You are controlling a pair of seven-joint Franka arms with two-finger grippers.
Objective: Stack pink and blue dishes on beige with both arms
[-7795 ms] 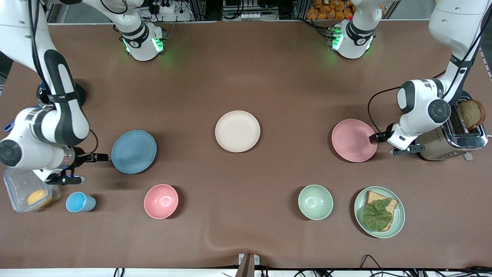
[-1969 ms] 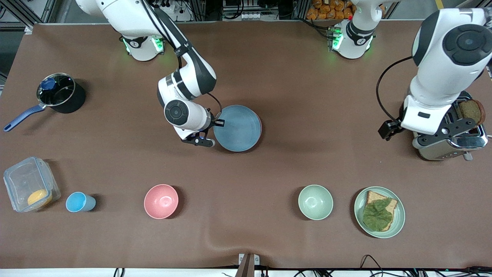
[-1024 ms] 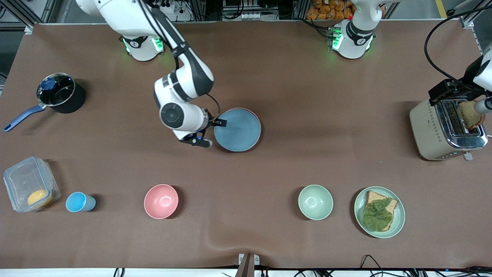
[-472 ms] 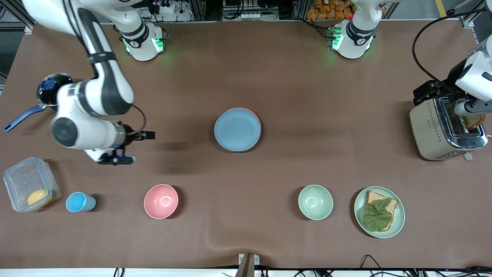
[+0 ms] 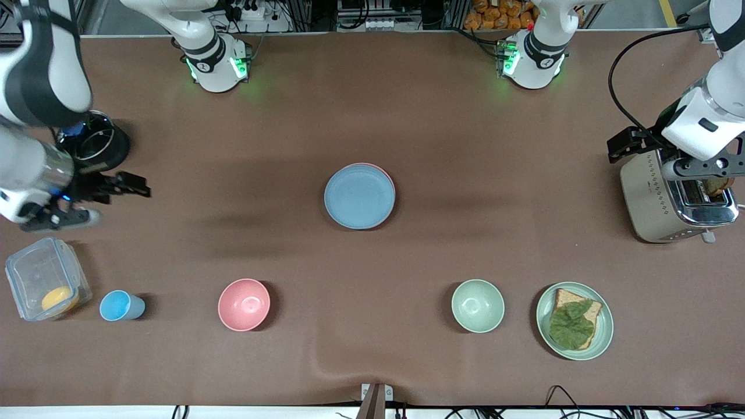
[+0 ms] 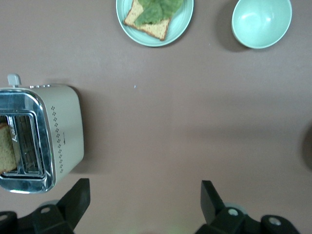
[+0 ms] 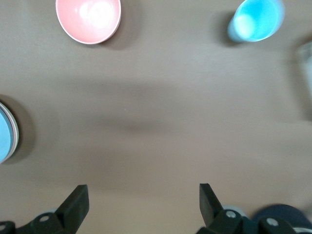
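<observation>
The blue plate (image 5: 359,196) sits at mid-table on top of the pink plate (image 5: 386,174), of which only a rim sliver peeks out (the beige one is hidden beneath). Both grippers hang with fingers spread and empty: the right gripper (image 5: 135,187) over bare cloth beside the black pot (image 5: 96,145), the left gripper (image 5: 624,143) beside the toaster (image 5: 669,201). The left wrist view shows the toaster's slot holding a bread slice (image 6: 6,155), plus the green bowl (image 6: 261,22) and sandwich plate (image 6: 155,19); the right wrist view catches the pink bowl (image 7: 88,20) and blue cup (image 7: 254,19).

**Matt dishes, shiny metal**

The blue plate (image 5: 359,196) looks matt and smooth. The surface (image 5: 465,145) wears dull brown cloth, slightly rippled. The toaster (image 5: 669,201) has polished metal on top and satin beige sides. The container (image 5: 41,285) is clear plastic.
</observation>
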